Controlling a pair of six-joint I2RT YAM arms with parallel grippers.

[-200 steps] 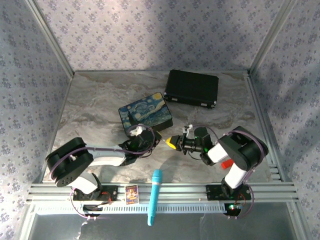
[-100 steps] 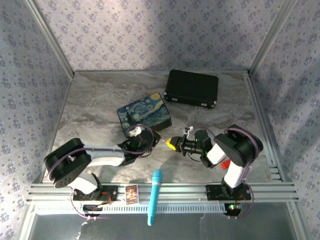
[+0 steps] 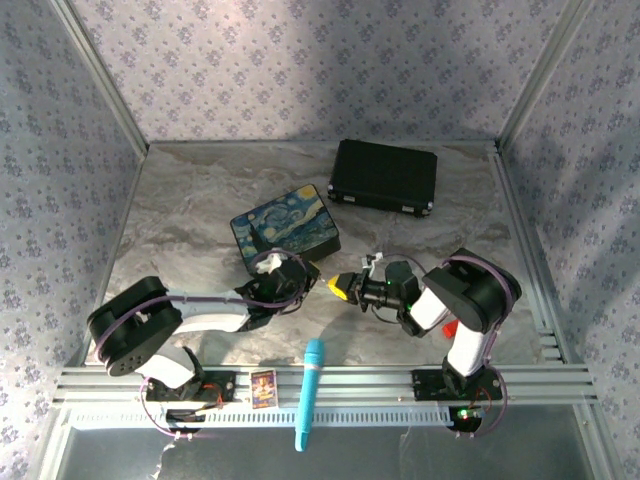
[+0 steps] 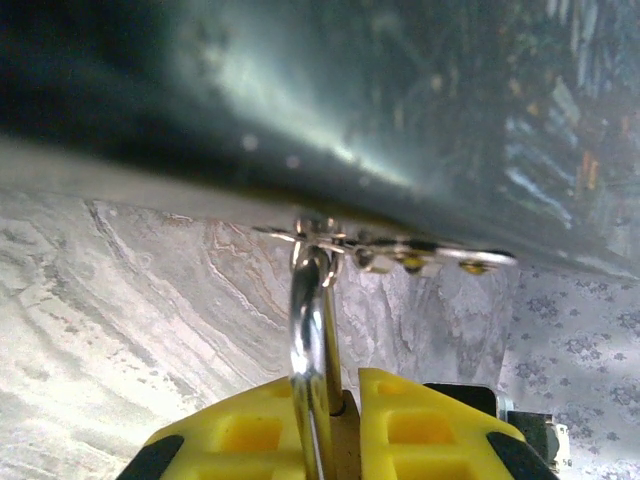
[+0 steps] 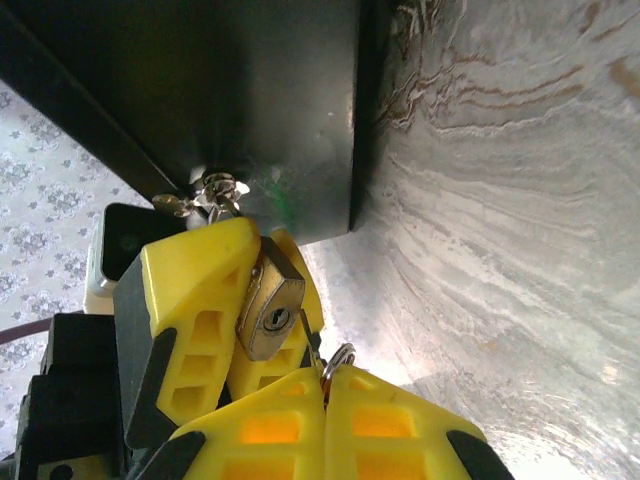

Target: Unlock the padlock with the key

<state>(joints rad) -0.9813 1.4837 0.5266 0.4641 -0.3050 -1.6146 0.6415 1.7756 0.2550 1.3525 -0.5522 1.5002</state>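
The small brass padlock (image 5: pixel 268 305) sits pinched between my left gripper's yellow fingers (image 5: pixel 195 300), its keyhole facing the right wrist camera. In the left wrist view its silver shackle (image 4: pixel 314 330) rises from my left gripper (image 4: pixel 335 405), which is shut on the brass body. My right gripper (image 5: pixel 325 385) is shut on the key (image 5: pixel 312 335), whose thin blade points up just right of the keyhole, with the key ring (image 5: pixel 338 358) at the fingertips. From above, my left gripper (image 3: pixel 306 274) and right gripper (image 3: pixel 340 287) meet tip to tip in front of the painted box.
The Starry Night box (image 3: pixel 285 230) lies just behind both grippers, its dark side close above them, with spare keys (image 4: pixel 400 255) hanging at the shackle top. A black case (image 3: pixel 385 178) lies at the back. A blue tool (image 3: pixel 309 392), a small card (image 3: pixel 263 388) and a red block (image 3: pixel 452 327) are near the front rail.
My right gripper has edged left toward the left gripper with the key. The painted box and my left gripper have shifted slightly left.
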